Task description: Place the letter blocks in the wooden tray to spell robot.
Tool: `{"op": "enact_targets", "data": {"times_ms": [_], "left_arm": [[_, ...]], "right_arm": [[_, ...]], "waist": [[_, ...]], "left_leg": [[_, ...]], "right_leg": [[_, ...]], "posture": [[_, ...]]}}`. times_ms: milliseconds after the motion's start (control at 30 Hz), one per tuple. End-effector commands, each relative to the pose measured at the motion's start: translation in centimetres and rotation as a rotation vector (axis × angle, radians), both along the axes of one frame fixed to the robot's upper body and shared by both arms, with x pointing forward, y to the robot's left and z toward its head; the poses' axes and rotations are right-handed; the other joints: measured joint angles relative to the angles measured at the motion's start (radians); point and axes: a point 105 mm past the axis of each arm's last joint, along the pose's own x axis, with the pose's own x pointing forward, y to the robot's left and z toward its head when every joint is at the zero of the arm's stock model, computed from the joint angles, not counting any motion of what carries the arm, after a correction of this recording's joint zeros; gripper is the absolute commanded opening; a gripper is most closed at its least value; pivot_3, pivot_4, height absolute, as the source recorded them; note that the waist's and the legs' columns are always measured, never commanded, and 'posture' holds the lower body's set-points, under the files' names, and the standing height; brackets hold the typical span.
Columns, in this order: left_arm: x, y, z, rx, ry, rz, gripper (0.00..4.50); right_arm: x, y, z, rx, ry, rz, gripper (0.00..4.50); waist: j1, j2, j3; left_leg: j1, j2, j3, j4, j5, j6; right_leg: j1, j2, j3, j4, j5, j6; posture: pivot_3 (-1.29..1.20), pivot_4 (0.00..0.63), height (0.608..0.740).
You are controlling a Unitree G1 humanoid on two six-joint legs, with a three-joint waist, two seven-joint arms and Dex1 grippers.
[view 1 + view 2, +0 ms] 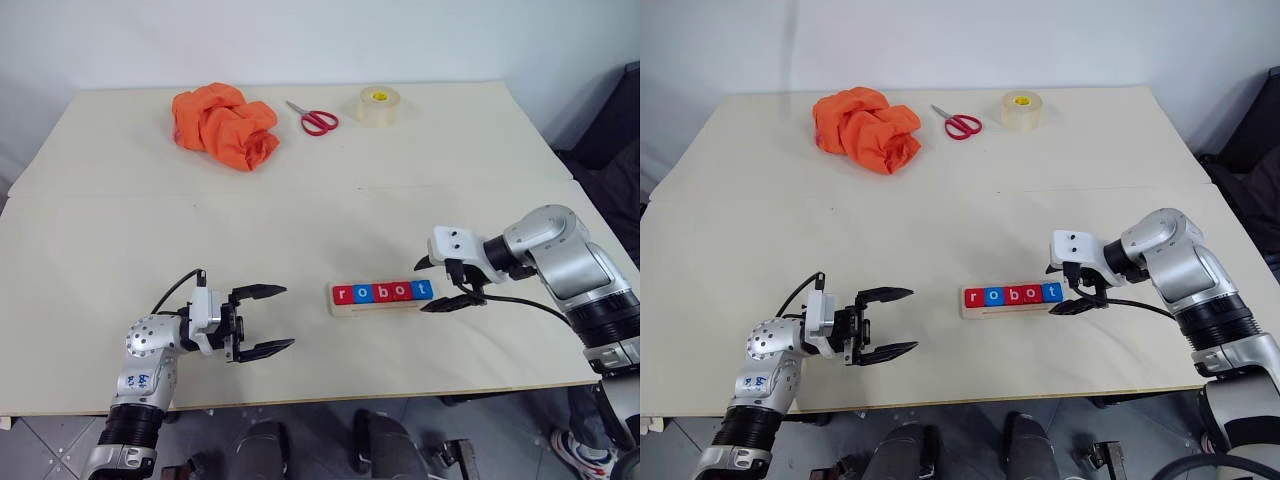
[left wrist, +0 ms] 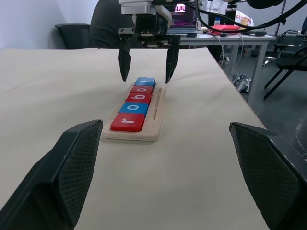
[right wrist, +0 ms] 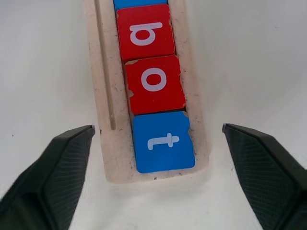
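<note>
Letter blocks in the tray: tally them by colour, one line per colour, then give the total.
Red letter blocks: 3 (r, b, the second o)
Blue letter blocks: 2 (the first o, t)
Total: 5, all lying in the wooden tray and spelling robot.

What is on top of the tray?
On the tray five letter blocks lie in a row, spelling robot: red r, blue o, red b, red o, blue t. Beside them its groove is bare. The wood under the blocks is covered.
</note>
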Motion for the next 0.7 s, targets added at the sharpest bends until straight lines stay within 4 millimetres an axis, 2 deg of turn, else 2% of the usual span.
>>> {"op": "enact_targets", "data": {"times_ms": [33,167,300,500,700], "left_arm": [[0.1,-0.2,0.6,-0.014,-0.031,-0.009,4.5],[0.2,-0.3,0.6,-0.016,-0.032,-0.011,4.5],[0.4,-0.3,0.6,-0.017,-0.031,-0.014,4.5],[0.4,-0.3,0.6,-0.015,-0.034,-0.016,4.5],[0.4,-0.2,0.6,-0.014,-0.034,-0.014,4.5]], "right_arm": [[0.0,-0.8,2.0,0.039,-0.061,-0.034,4.42],[-0.5,-1.8,1.8,0.062,-0.048,-0.078,3.52],[-0.6,-2.7,1.1,0.052,-0.045,-0.119,2.13],[-0.3,-2.5,0.6,0.065,-0.041,-0.122,0.01],[-0.1,-1.6,0.4,0.09,-0.038,-0.11,0.01]], "waist": [[0.0,0.0,0.0],[0.001,0.0,0.0],[0.0,0.0,0.0],[-0.001,0.0,0.0],[0.0,0.0,0.0]], "left_leg": [[0.0,0.0,0.0,0.0,0.0,0.0],[0.0,0.0,0.0,0.0,0.0,0.0],[0.0,0.0,0.0,0.0,0.0,0.0],[0.0,0.0,0.0,0.0,0.0,0.0],[0.0,0.0,0.0,0.0,0.0,0.0]], "right_leg": [[0.0,0.0,0.0,0.0,0.0,0.0],[0.0,0.0,0.0,0.0,0.0,0.0],[0.0,0.0,0.0,0.0,0.0,0.0],[0.0,0.0,0.0,0.0,0.0,0.0],[0.0,0.0,0.0,0.0,0.0,0.0]], "posture": [[0.0,0.15,0.74],[0.0,0.15,0.74],[0.0,0.15,0.74],[0.0,0.15,0.74],[0.0,0.15,0.74]]}}
